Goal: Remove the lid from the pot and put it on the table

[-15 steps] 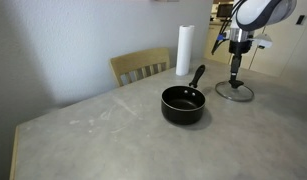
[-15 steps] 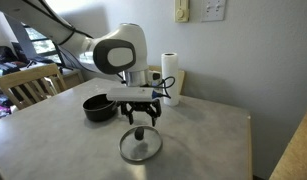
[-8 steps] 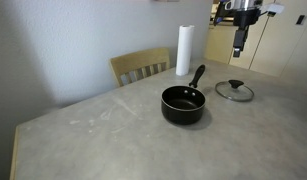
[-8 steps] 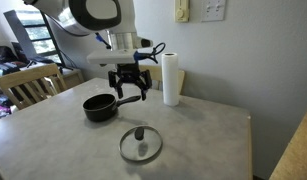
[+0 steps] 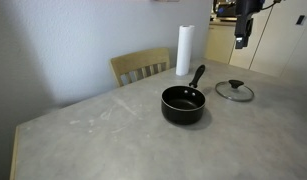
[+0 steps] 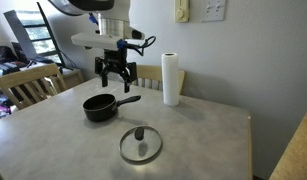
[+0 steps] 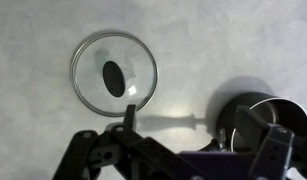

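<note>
The glass lid (image 5: 234, 91) lies flat on the grey table (image 5: 103, 135), apart from the black pot (image 5: 183, 103). In an exterior view the lid (image 6: 141, 145) rests in front of the pot (image 6: 99, 106), whose handle points toward the paper-towel roll. My gripper (image 6: 115, 72) hangs high above the table, over the pot's far side, open and empty. It also shows at the top of an exterior view (image 5: 243, 38). In the wrist view the lid (image 7: 113, 78) is far below at upper left and the pot (image 7: 265, 112) at right, with my open fingers (image 7: 188, 135) spread between them.
A tall white paper-towel roll (image 5: 183, 50) stands at the table's back edge, and also shows in an exterior view (image 6: 172, 80). A wooden chair (image 5: 141, 66) sits behind the table. A second chair (image 6: 23, 85) is at the side. The wall is close behind.
My gripper has let go of the lid, risen well above the table and moved sideways toward the pot. The lid stays flat where it was set down.
</note>
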Robot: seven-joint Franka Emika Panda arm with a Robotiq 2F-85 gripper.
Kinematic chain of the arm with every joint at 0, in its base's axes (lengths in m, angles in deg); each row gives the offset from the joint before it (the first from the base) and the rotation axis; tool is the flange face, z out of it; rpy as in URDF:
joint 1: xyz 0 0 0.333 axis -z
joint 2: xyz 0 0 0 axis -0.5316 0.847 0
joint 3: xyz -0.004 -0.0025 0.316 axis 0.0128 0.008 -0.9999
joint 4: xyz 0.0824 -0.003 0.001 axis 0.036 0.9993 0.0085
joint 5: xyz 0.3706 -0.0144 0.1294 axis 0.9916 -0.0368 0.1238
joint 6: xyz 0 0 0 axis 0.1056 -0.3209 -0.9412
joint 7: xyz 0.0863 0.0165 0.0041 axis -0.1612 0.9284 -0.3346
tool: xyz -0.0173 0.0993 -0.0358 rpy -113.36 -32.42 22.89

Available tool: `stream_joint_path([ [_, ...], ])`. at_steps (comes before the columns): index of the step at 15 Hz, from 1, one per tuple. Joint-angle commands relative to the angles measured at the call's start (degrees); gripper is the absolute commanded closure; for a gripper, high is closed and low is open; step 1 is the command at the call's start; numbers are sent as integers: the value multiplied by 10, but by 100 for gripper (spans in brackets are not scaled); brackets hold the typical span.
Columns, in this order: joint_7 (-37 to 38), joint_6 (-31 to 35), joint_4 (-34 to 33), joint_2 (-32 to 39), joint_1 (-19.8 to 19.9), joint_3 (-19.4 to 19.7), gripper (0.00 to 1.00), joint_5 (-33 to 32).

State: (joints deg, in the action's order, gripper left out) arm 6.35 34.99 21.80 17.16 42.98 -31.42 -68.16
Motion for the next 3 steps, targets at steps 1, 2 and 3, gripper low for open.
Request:
stream_joint_path([
  [1, -1, -5, -3, 0, -3, 2, 0, 3],
  [2, -1, -7, -4, 0, -3, 2, 0, 4],
  [3, -1, -7, -4, 0, -3, 2, 0, 4],
])
